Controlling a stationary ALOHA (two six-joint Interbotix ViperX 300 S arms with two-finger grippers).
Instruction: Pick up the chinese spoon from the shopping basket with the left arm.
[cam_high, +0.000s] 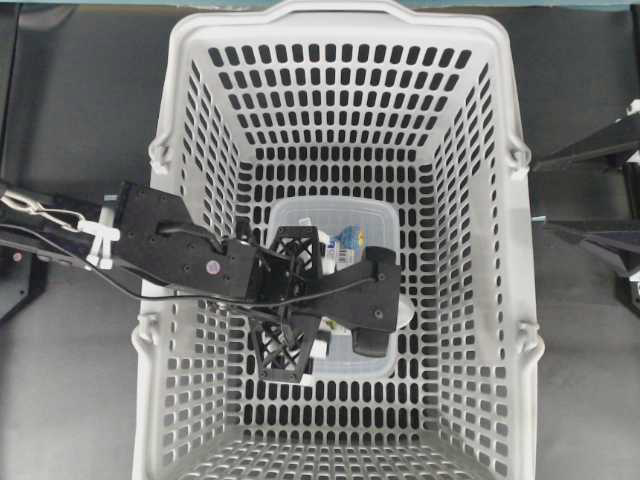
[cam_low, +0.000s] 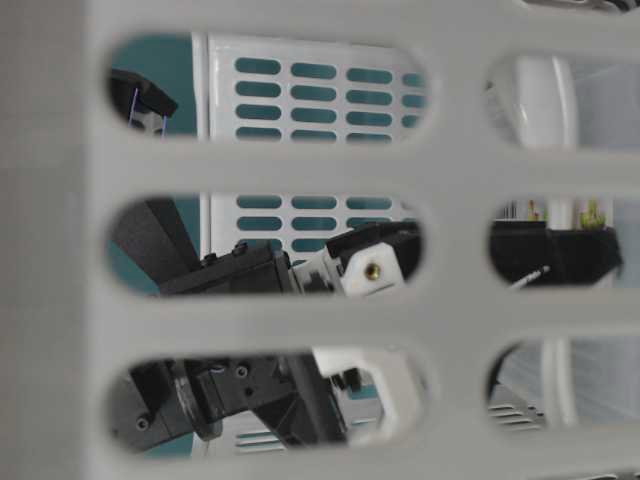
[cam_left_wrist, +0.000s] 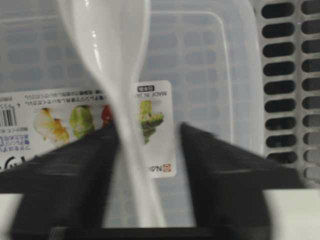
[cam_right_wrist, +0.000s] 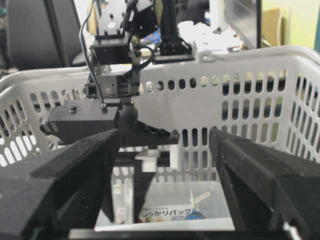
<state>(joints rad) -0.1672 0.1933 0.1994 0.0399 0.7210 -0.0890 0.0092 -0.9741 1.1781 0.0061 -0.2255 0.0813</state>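
The chinese spoon is glossy white and lies over the labelled lid of a clear container in the shopping basket. Its bowl is at the top of the left wrist view. Its handle runs down between my left gripper's two fingers, against the left finger, with a gap to the right one. The left gripper is open around the handle. From overhead the left arm covers most of the spoon; a white bit of it shows past the camera mount. My right gripper is open and empty outside the basket's right rim.
The clear container sits mid-floor in the basket, also showing in the right wrist view. The slotted basket walls stand close around it. The table-level view looks through the basket wall at parts of the left arm.
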